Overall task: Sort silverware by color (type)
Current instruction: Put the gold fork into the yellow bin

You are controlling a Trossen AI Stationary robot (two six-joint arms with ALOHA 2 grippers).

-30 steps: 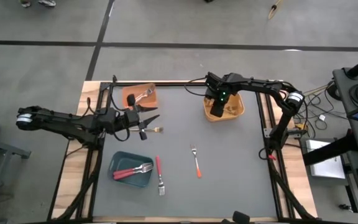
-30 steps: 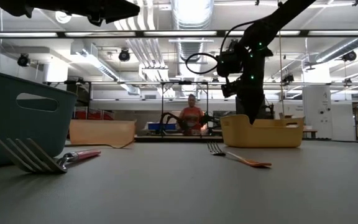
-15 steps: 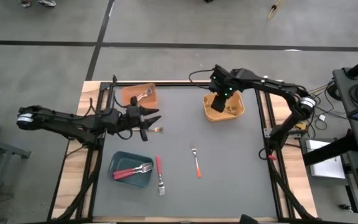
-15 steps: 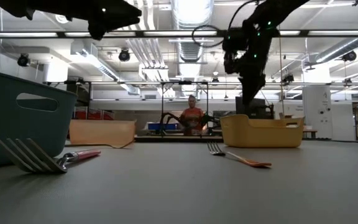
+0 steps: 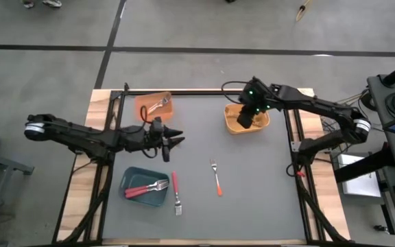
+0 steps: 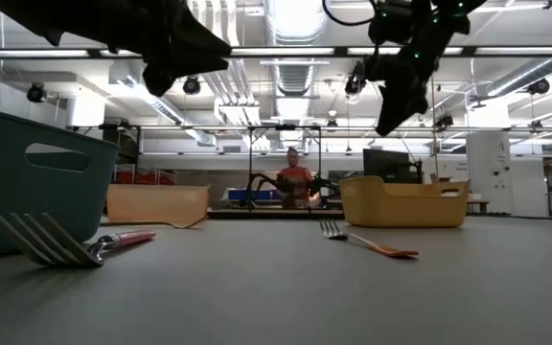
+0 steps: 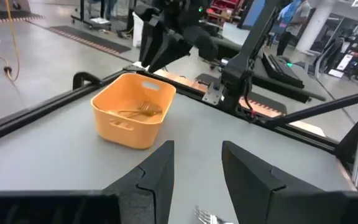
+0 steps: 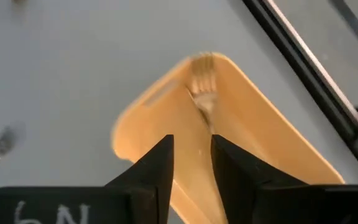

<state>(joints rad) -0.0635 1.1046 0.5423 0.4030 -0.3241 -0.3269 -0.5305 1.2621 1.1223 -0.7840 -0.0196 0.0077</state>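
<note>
Hovering empty with its two dark fingers parted above the yellow-orange rectangular bin [image 5: 247, 118] at the counter's back right, the right hand [image 5: 251, 110] looks done with a drop there, while the left hand [image 5: 172, 136], also parted and holding nothing, hangs left of that bin near the orange bin [image 5: 154, 106]. By my reading the sort is well along: forks lie in all three bins, red-handled ones in the teal bin [image 5: 145, 186], leaving a red-handled fork [image 5: 175, 192], an orange-handled fork [image 5: 216, 178] and a gold fork loose on the grey counter [image 5: 252, 192]. The wrist and high views show the gold forks [image 7: 139, 111] inside the yellow-orange bin, whose wall hides them in the low view.
</note>
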